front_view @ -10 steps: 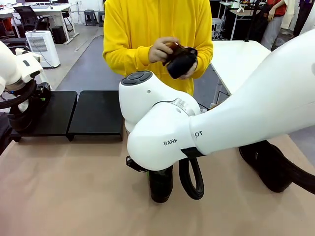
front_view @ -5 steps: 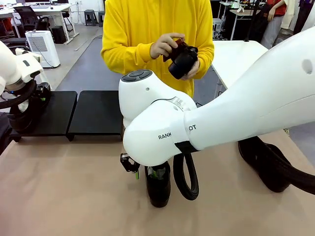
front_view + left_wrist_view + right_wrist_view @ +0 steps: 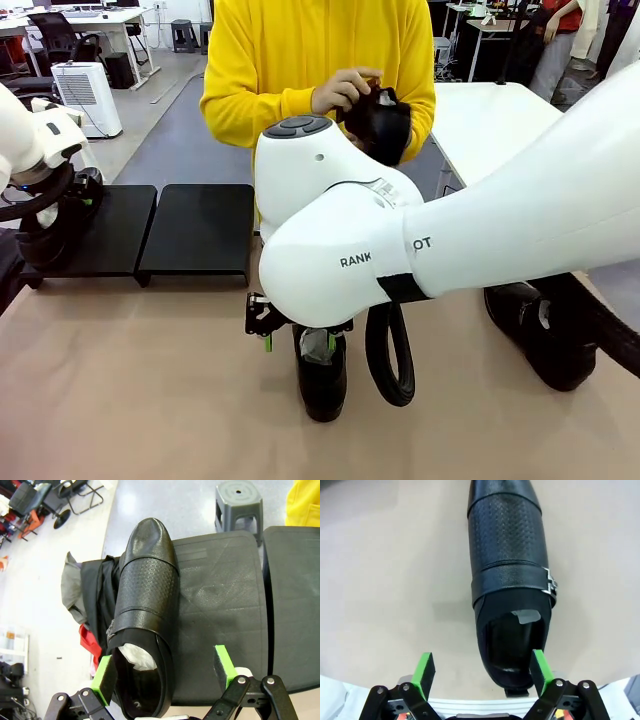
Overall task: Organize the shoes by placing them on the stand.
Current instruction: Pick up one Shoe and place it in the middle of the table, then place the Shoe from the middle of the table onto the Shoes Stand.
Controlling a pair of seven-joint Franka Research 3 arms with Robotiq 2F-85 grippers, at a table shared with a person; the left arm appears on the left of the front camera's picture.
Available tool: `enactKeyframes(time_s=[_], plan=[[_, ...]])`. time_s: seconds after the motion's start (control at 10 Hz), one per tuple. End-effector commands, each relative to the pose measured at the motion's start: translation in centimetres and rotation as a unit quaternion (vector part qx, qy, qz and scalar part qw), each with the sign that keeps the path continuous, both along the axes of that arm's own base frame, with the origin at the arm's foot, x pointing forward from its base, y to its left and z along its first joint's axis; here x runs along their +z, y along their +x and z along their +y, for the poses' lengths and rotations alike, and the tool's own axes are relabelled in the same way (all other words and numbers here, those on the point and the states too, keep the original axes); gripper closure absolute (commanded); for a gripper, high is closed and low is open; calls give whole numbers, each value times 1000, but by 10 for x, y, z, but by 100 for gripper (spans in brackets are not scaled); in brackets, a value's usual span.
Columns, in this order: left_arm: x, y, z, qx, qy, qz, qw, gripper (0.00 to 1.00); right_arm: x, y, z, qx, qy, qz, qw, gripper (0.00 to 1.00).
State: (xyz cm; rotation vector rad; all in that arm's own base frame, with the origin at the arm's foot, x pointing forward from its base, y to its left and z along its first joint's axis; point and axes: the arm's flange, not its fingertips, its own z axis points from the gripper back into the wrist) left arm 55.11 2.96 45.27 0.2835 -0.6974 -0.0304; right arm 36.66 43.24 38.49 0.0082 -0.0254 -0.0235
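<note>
Hanging the right gripper (image 3: pixel 481 670) wide open just above the near shoe (image 3: pixel 507 555), green pads standing either side of the heel opening, touching nothing and holding nothing. Resting that shoe on its sole on the counter (image 3: pixel 130 380), near the middle.

Judging it fairly light, with stiff leather sides propped by the white paper stuffing (image 3: pixel 525 615). Expecting the smooth toe to slip, so favouring a pinch across the ankle collar, clear of the buckle (image 3: pixel 550 587).

Lying farther right on the counter, a second shoe (image 3: pixel 535 335), partly behind the right arm.

Holding the left gripper (image 3: pixel 164 670) equally wide and empty over a third shoe (image 3: pixel 147 595), already sitting at the left end of the stand (image 3: pixel 195 225).

Farthest off, being held up in the person's hand (image 3: pixel 340 92), a fourth shoe (image 3: pixel 385 125), well apart from the stand.
</note>
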Motion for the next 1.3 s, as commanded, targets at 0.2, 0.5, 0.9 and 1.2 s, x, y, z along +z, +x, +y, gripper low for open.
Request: enactKeyframes(time_s=[0.2,0.5,0.9,1.2], plan=[[2,-1,3,-3,4,-1,1000,0,-10,8,8,-3,-2,2,1000,0],[2,-1,3,-3,4,-1,1000,0,-10,8,8,-3,-2,2,1000,0],[2,-1,3,-3,4,-1,1000,0,26,-13,-12,16,-15,-33,999,0],[-20,-35,-60,-28,-62,32,997,0,81,-40,-115,-103,12,-88,991,0]])
